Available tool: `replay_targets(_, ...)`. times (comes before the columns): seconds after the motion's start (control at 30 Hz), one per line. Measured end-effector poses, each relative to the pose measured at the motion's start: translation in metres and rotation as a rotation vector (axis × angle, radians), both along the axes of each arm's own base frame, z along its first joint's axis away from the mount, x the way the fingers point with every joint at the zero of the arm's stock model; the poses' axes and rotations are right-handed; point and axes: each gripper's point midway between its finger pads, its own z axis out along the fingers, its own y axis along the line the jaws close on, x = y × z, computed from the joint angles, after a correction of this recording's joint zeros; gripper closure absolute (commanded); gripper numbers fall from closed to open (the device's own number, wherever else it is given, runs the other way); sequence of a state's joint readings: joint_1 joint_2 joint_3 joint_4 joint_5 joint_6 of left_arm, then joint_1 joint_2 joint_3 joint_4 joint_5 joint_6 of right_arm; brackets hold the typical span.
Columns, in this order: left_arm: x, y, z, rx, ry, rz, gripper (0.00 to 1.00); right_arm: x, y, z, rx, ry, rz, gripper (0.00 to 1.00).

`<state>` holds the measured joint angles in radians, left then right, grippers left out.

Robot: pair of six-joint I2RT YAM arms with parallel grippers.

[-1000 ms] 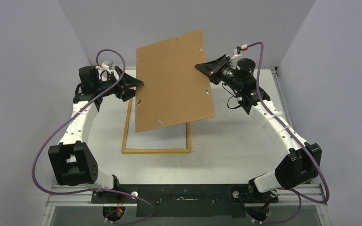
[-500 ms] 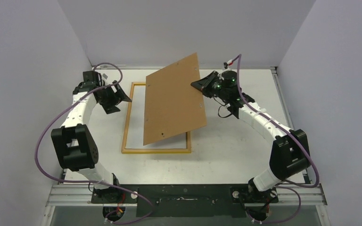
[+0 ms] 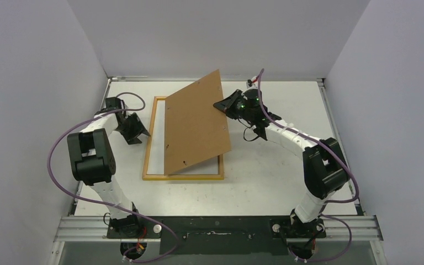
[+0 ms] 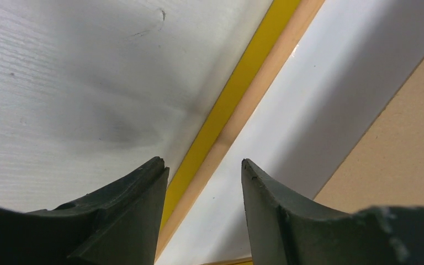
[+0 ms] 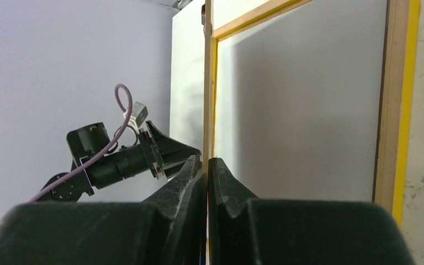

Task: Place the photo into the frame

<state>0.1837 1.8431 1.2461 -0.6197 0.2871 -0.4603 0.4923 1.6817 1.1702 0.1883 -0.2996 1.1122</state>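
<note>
The white table (image 3: 276, 176) fills the floor of the grey-walled cell, with both arms reaching out over it from their bases at the near edge

The brown backing board (image 3: 196, 127) is the biggest thing above it. It hangs tilted over the right part of the frame, with its far right corner raised and its near left corner low, close to the frame's near rail. I cannot tell whether that corner touches. From the right wrist the board shows edge-on as a thin line

The frame (image 3: 165, 176) lies flat on the table, long side running away from the arms, yellow on the outer border and light wood on the inner edge. Its left and near rails show, and the rest is under the board

Inside the frame lies a smooth white sheet, plainer than the speckled table beside it. It looks to be the photo (image 5: 298, 110) with its white back up, though no printed side shows

The right gripper (image 5: 205, 161) is pinched tight on the board's right edge and carries it

The left gripper (image 4: 204, 165) sits low at the frame's left rail, its jaws parted with nothing between them, and the yellow strip runs under the gap
</note>
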Motion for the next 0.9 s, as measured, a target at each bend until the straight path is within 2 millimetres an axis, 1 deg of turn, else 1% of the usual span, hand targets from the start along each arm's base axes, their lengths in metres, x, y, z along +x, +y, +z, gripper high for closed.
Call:
replay_targets(0.2,0.004,-0.002,-0.014,-0.015,-0.014,-0.005,0.69,0.010,0.006,-0.017,0.018,0.014,-0.003,1.00)
replay_targets(0.37,0.009,-0.007,-0.017,-0.045,-0.040,-0.020,0.80,0.012,0.007,-0.031,0.016,0.043,0.008,1.00)
replay_targets(0.43,0.011,-0.009,-0.017,-0.055,-0.049,-0.025,0.83,0.011,0.008,-0.032,0.018,0.046,0.016,1.00)
replay_targets(0.5,0.012,-0.010,-0.017,-0.066,-0.053,-0.029,0.89,0.011,0.009,-0.028,0.027,0.035,0.025,1.00)
replay_targets(0.6,0.015,-0.013,-0.016,-0.090,-0.066,-0.037,0.93,0.013,0.009,-0.024,0.035,0.014,0.030,1.00)
replay_targets(0.77,0.016,-0.020,-0.015,-0.133,-0.073,-0.047,0.97,0.016,0.010,-0.018,0.043,-0.030,0.032,1.00)
replay_targets(0.9,0.016,-0.024,-0.015,-0.159,-0.074,-0.045,0.99,0.016,0.008,-0.020,0.046,-0.048,0.028,1.00)
